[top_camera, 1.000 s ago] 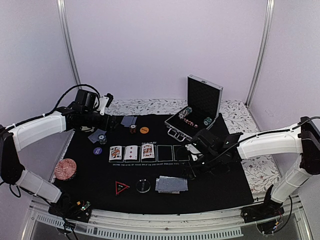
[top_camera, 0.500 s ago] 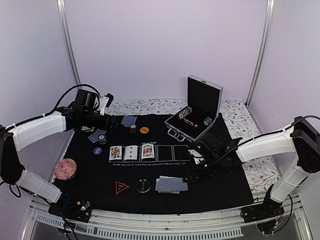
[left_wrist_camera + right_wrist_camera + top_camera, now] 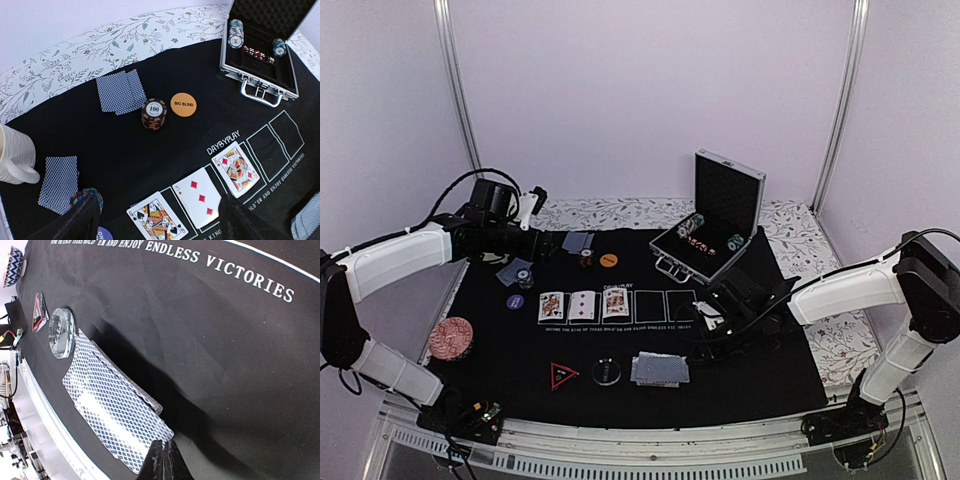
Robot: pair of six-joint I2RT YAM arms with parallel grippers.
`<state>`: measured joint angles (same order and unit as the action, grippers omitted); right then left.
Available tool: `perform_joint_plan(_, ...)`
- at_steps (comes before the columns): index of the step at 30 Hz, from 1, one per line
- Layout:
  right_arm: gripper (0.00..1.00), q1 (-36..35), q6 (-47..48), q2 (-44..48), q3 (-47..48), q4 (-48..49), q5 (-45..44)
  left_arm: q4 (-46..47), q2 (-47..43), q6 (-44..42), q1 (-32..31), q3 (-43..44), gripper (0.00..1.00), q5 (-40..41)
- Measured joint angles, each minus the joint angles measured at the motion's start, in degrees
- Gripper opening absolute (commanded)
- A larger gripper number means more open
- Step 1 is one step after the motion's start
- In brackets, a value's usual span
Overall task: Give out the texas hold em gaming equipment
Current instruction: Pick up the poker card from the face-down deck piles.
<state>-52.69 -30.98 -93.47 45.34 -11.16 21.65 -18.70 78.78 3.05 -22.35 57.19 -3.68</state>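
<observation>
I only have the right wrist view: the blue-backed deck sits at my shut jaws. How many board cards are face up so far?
Observer: Three face-up cards lie in the printed row. The boxes to their right are bare.
Operator: And the left arm?
Observer: The left gripper hangs over the far left of the mat, jaws open, holding nothing.
Operator: Any chips out over there?
Observer: A chip stack stands beside the orange BIG BLIND disc.
</observation>
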Motion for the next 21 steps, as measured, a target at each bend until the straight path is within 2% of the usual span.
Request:
perform_joint_plan(7,0.04,0.0,0.1,0.0,0.0,0.0,0.1,0.0,0.0,0.0,0.0,0.0,0.84,0.0)
perform_joint_plan(12,0.27,0.4,-0.1,0.0,-0.4,-0.1,-0.3,0.0,0.0,0.0,0.0,0.0,0.84,-0.5)
perform_joint_plan(16,0.32,0.6,-0.9,-0.3,-0.4,0.2,-0.6,0.0,0.0,0.0,0.0,0.0,0.84,-0.7)
perform_joint_plan(21,0.33,0.2,-1.4,-2.3,0.1,1.6,-0.3,0.0,0.0,0.0,0.0,0.0,0.84,-0.7)
